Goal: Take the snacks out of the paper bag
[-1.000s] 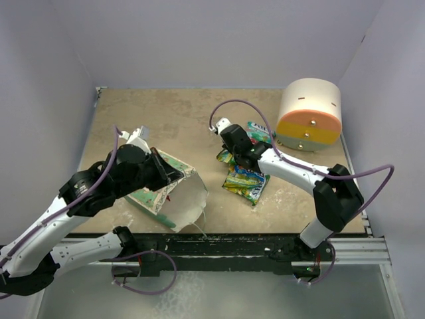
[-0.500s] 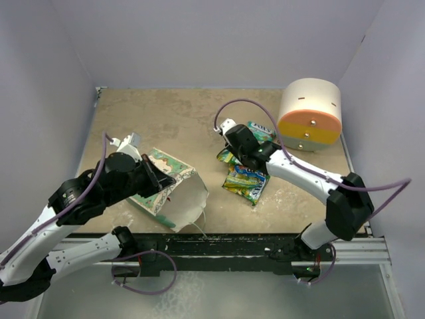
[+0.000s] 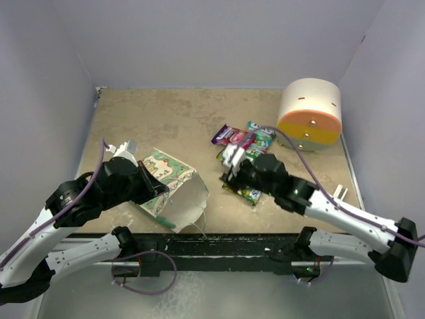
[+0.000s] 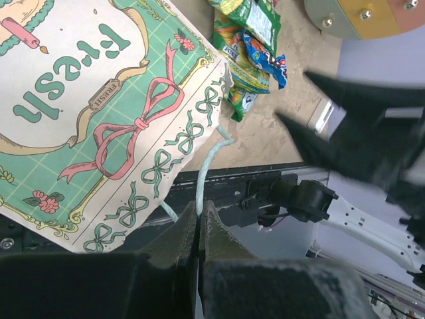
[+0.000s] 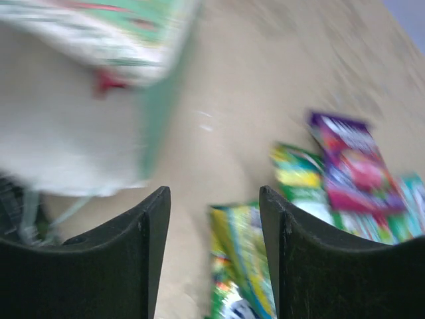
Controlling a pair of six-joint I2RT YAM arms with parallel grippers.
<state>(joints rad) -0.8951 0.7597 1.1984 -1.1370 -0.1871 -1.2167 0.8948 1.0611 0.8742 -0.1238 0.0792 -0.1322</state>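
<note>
Overhead first: the paper bag [image 3: 169,174] lies on its side on the worktop [image 3: 166,119], toward 7 o'clock of the surface. Its patterned face is up, its long axis runs roughly from 10 to 4 o'clock, and its white-lined mouth faces 4 o'clock. The left tool [image 3: 154,185] sits at the bag's 9 o'clock end. The snacks [image 3: 247,141] are out on the worktop at about 2 o'clock from the mouth. A purple packet [image 3: 224,135] lies on the far side of the pile and a yellow-green packet [image 3: 249,194] on the near side, with the cylinder [image 3: 309,113] beyond them at 1 o'clock. The right tool [image 3: 230,169] hangs over the near edge of that pile, pointing toward 9 o'clock. The bag's mouth is at about 8 o'clock from it, near but not touching, so the right arm is the closer and the free one for any reach inside.

From the left wrist, the tool is pinched shut on the bag's pale string handle [image 4: 207,166], with the patterned face just above it.

From the right wrist, blurred, the fingers stand apart with nothing between them. The bag is at 10 o'clock and the packets at 4 o'clock.

White lining and a small red thing under the upper rim show in the mouth; whether a packet is left deeper in, I cannot tell.
</note>
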